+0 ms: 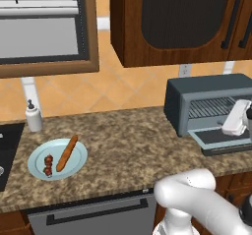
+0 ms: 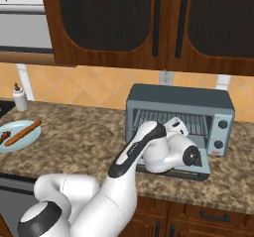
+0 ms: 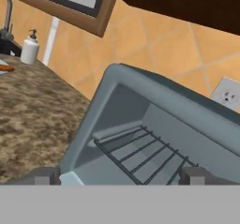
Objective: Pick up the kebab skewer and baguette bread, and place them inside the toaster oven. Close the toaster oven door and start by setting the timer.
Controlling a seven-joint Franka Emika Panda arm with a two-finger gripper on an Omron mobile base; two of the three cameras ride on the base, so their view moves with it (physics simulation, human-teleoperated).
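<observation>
Counter first, from the left base view: I see the toaster oven [image 1: 211,103] at the far right of the granite counter [image 1: 128,140], its door [image 1: 224,139] dropped flat toward me and the wire rack [image 1: 211,107] showing inside. My white hand hangs just over that open door, in front of the cavity; its fingers are hidden from this side. Well apart to the left, a light blue plate [image 1: 34,166] carries the baguette bread [image 1: 67,153] lying diagonally, with the kebab skewer [image 1: 48,165] just beside it on its left. A white soap bottle [image 1: 33,116] stands behind the plate near the wall.

From the right base view, the arm curls in front of the toaster oven and the wrist covers much of the lowered door. Two dark knobs [image 2: 221,134] sit on the oven's right panel. The plate, with the baguette bread [image 2: 23,132] on it, sits at the far left edge.

From the hand view, I look into the oven's left side: the rack [image 3: 140,155] and the inner wall. The two fingertips [image 3: 44,176] stand wide apart at the bottom corners with nothing between them. The soap bottle [image 3: 29,47] is at the upper left.
</observation>
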